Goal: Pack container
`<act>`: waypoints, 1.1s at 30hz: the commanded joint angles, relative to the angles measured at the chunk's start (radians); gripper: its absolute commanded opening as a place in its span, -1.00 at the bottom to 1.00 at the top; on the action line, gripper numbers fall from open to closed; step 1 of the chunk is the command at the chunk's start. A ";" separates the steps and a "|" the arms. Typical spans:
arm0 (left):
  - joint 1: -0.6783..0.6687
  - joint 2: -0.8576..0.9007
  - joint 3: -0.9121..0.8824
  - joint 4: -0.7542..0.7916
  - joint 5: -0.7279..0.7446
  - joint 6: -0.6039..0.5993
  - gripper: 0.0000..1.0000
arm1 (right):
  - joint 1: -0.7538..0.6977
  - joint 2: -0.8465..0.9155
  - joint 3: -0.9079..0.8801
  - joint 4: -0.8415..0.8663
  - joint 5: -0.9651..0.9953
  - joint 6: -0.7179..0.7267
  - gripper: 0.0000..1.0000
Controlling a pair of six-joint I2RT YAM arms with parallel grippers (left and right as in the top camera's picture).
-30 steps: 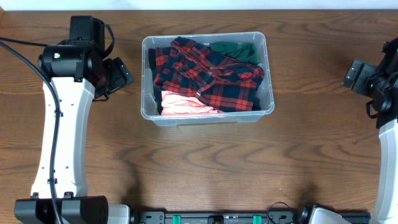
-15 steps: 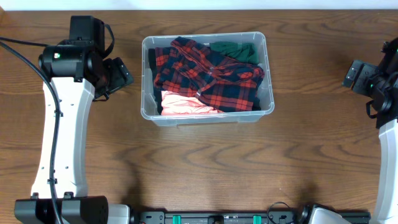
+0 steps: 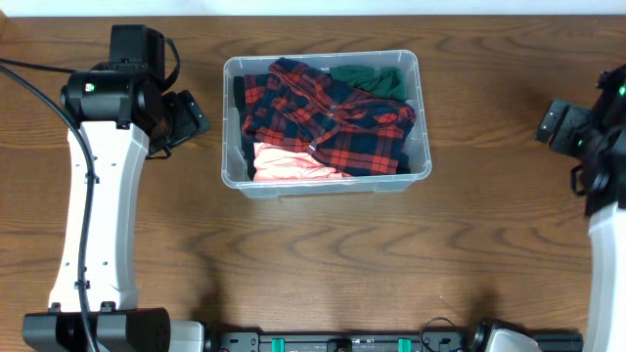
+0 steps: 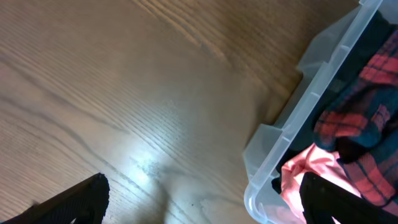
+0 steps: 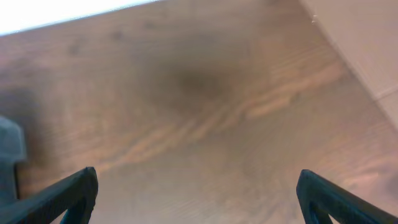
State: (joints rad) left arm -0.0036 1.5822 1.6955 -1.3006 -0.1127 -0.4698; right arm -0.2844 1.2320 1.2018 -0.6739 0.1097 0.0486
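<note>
Container (image 3: 323, 184): middle of the table (image 3: 323, 264), near its far edge, holding a plaid shirt (image 3: 333, 117), pink cloth (image 3: 289, 164) and green cloth (image 3: 370, 80).
Left gripper (image 3: 186, 115): just beside the container's left wall, jaws wide apart, empty.
Right gripper (image 3: 558, 119): near the right edge, jaws wide apart, empty.
Risk: the shirt is heaped to the rim and may spill; a careless left-arm swing could shove the tub.

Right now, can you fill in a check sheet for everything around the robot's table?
Surface: brown wooden table, grain showing.
Job's things: clear container holding a red plaid shirt, a pink garment and a green garment.
Clutter: nothing seen.
Grippers: left claw open, empty, beside the container's left wall; right claw open, empty, over bare wood at the far right.
Cables: black cable running down the white left arm.
Surroundings: pale strip beyond the table's far edge.
</note>
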 commanded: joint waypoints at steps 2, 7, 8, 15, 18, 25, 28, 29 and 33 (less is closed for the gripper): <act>0.003 0.006 0.004 -0.003 -0.015 0.009 0.96 | 0.088 -0.208 -0.181 0.164 -0.016 0.005 0.98; 0.003 0.006 0.004 -0.002 -0.015 0.009 0.96 | 0.226 -0.494 -0.576 0.614 -0.033 0.007 0.98; 0.003 0.006 0.004 -0.003 -0.015 0.009 0.96 | 0.247 -0.548 -0.647 0.683 -0.035 0.007 0.99; 0.003 0.006 0.004 -0.003 -0.015 0.009 0.96 | 0.285 -0.883 -1.030 0.948 -0.058 0.052 0.99; 0.003 0.006 0.004 -0.003 -0.015 0.009 0.96 | 0.285 -0.980 -1.108 0.948 -0.058 0.052 0.99; 0.003 0.006 0.004 -0.002 -0.015 0.009 0.96 | 0.285 -1.069 -1.160 0.923 -0.079 0.048 0.99; 0.003 0.006 0.004 -0.003 -0.015 0.009 0.96 | 0.286 -1.082 -1.167 0.895 -0.097 0.047 0.99; 0.003 0.006 0.004 -0.002 -0.015 0.009 0.96 | 0.286 -1.089 -1.167 0.874 -0.105 0.047 0.99; 0.003 0.006 0.004 -0.002 -0.015 0.009 0.96 | 0.286 -1.126 -1.176 0.822 -0.129 0.024 0.98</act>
State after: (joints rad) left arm -0.0036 1.5822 1.6947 -1.3010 -0.1123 -0.4698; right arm -0.0059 0.1345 0.0429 0.1593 0.0135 0.0837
